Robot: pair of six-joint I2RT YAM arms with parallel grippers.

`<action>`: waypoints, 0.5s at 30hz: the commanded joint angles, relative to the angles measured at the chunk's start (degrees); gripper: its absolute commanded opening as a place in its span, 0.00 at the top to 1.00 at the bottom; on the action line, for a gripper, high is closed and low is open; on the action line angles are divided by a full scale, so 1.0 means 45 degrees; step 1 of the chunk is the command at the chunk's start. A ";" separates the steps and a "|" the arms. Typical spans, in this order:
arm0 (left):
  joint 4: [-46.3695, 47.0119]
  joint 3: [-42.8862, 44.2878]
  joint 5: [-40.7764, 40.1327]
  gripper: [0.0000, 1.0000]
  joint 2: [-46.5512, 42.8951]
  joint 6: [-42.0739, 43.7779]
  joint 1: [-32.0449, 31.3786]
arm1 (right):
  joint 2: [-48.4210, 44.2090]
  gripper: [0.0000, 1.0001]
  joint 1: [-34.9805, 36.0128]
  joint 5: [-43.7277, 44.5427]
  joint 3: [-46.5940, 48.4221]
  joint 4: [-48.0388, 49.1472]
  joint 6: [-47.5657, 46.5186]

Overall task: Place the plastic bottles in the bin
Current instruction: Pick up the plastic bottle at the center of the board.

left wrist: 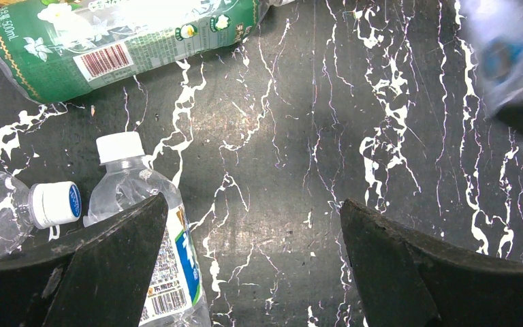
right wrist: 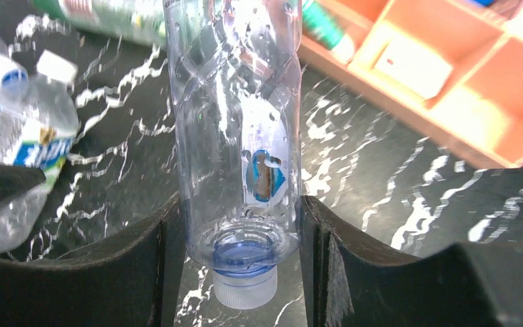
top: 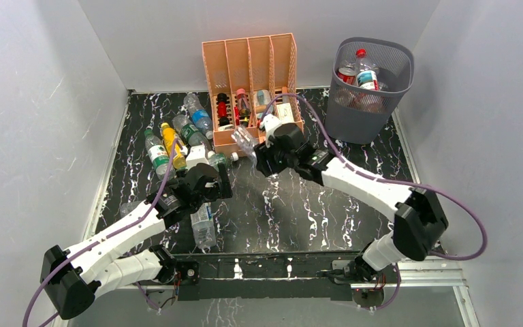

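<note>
The right arm reaches in from five o'clock, elbow bent. The right gripper [right wrist: 240,218] is clamped on a clear bottle [right wrist: 231,102] at mid-table, cap toward the wrist. The bin [top: 364,116] stands at one o'clock. The left gripper [left wrist: 252,231] hangs spread wide over loose bottles [left wrist: 133,187] at nine o'clock.

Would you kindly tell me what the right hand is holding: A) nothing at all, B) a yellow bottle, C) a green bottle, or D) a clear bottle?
D: the right wrist view shows the clear bottle clamped in the right hand, cap toward the camera.
</note>
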 commanded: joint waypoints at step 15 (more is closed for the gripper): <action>-0.0071 -0.0139 -0.0098 0.02 -0.0231 -0.0030 0.0052 | -0.1466 0.52 -0.6813 0.0444 0.5731 -0.0658 0.1028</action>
